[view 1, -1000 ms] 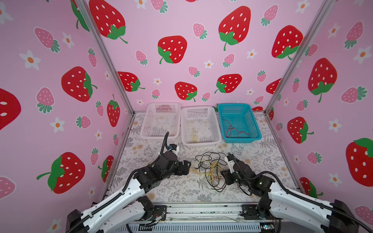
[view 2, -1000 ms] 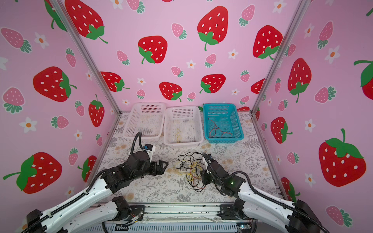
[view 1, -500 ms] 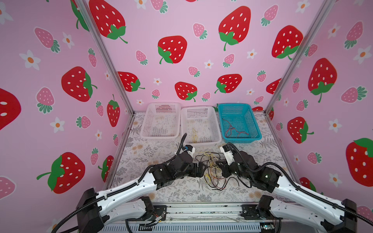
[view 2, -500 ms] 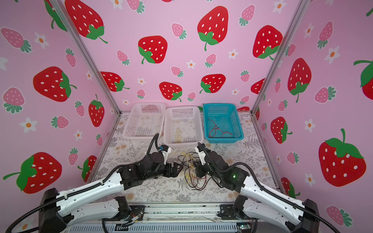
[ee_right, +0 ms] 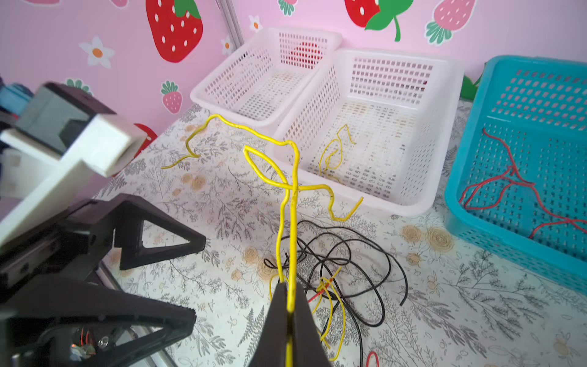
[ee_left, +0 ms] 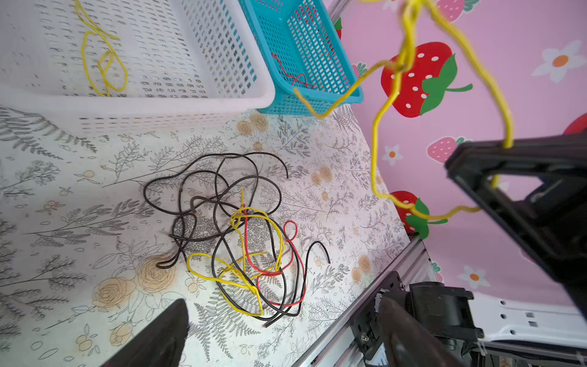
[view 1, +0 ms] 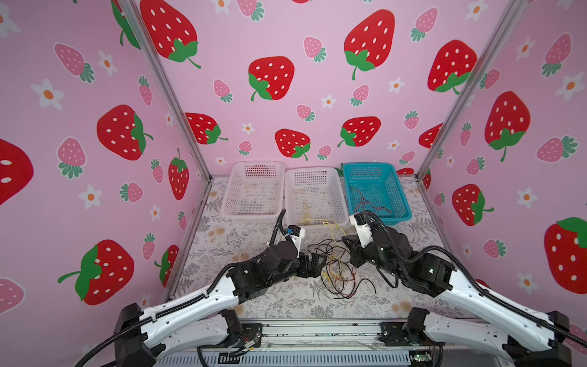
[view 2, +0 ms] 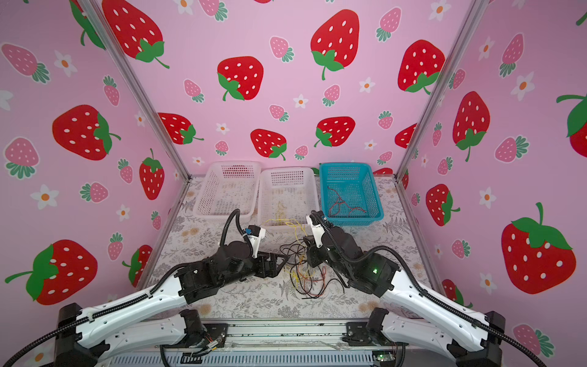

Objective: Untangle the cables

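The cables (view 1: pixel 337 270) lie in a black, yellow and red tangle mid-table, seen in both top views (view 2: pixel 304 274) and in the left wrist view (ee_left: pixel 241 241). My right gripper (ee_right: pixel 289 294) is shut on one yellow cable (ee_right: pixel 293 178), which it holds up above the tangle's far side (view 1: pixel 332 227). In a top view the right gripper (view 1: pixel 347 242) hangs in front of the middle basket. My left gripper (view 1: pixel 317 261) stands open just left of the tangle, well above the table, nothing between its fingers (ee_left: pixel 173 321).
Three baskets stand along the back wall. The left white basket (view 1: pixel 252 218) looks empty. The middle white basket (view 1: pixel 287 197) holds a yellow cable (view 1: pixel 306 212). The blue basket (view 1: pixel 403 190) holds red cables (view 1: pixel 365 203). A metal rail (view 1: pixel 317 330) runs along the front edge.
The right gripper has risen from the tangle with the yellow cable and moved towards the baskets. The left arm has moved right, up to the tangle, still open.
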### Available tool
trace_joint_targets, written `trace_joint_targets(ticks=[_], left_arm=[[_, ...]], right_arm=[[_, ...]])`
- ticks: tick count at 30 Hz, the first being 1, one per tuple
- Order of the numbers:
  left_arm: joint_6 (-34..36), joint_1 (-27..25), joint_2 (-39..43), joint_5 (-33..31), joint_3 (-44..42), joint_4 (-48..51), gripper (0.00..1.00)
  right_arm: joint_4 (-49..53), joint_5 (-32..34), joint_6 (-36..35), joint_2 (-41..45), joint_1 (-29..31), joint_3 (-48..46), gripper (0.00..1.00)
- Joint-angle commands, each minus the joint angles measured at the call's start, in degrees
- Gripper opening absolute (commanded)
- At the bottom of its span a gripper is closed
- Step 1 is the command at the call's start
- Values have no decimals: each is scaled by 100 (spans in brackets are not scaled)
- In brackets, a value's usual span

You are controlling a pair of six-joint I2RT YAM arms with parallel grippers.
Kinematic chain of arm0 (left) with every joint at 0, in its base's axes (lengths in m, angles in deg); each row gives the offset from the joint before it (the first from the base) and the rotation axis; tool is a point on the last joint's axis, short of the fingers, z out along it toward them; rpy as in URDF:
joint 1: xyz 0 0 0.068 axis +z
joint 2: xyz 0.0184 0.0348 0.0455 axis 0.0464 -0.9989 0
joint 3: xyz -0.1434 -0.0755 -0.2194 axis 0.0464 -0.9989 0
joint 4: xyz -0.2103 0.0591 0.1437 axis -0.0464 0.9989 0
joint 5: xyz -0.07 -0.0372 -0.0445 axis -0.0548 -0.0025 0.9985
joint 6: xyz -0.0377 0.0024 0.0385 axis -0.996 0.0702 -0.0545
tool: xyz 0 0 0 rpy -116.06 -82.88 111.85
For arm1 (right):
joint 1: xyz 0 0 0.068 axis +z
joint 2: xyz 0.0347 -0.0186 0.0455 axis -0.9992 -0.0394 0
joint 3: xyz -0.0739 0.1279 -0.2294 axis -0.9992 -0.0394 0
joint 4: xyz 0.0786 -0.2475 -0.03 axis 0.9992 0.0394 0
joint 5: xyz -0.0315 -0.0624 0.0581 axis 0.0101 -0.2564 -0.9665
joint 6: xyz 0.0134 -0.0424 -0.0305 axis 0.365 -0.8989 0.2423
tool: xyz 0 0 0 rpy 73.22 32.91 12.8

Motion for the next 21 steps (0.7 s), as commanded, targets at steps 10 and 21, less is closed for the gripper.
trace_joint_targets(ticks=[10, 21], left_arm=[[1137, 163, 1188, -1693, 375, 2094, 99], [3049, 716, 1497, -2829, 467, 2623, 99]], right_arm=[[-428, 227, -414, -816, -334, 587, 0], [-1111, -985, -623, -2370, -1358, 1393, 5]])
